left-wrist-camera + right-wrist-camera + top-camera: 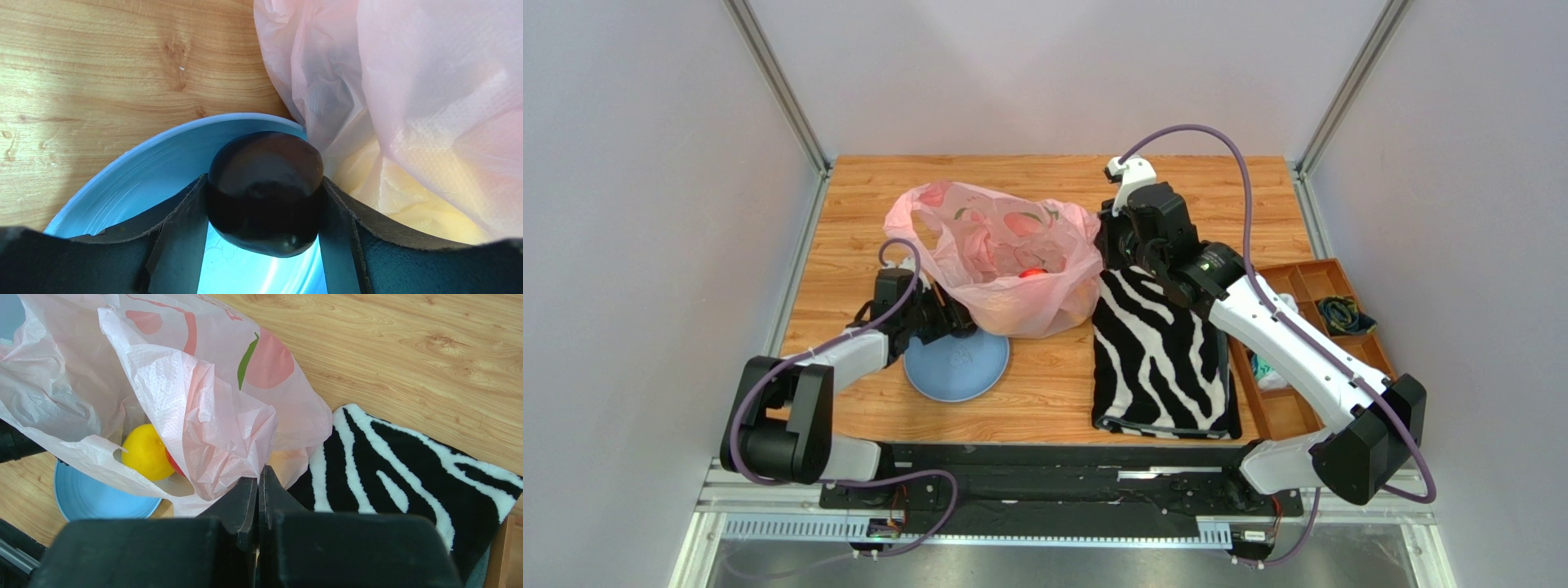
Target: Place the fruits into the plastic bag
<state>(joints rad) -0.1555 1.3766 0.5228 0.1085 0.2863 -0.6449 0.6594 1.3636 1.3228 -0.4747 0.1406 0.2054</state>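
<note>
left gripper (264,187): pinching small dark round plum-like fruit (265,205) between both fingers, low over round blue plate (135,177), just beside the bag wall
right gripper (258,478): fingers pressed together on a fold of the thin translucent pink plastic bag (202,416) at its right rim, the rim raised
bag: mid-table on wooden tabletop (92,61), mouth open, touching plate edge
inside bag: round yellow citrus (146,454), red apple (1027,272) partly hidden beside it; a yellowish shape shows through the film, cannot tell which fruit
cloth: black-and-white zebra-striped cloth (399,465) lies flat right of the bag, under the right arm
</note>
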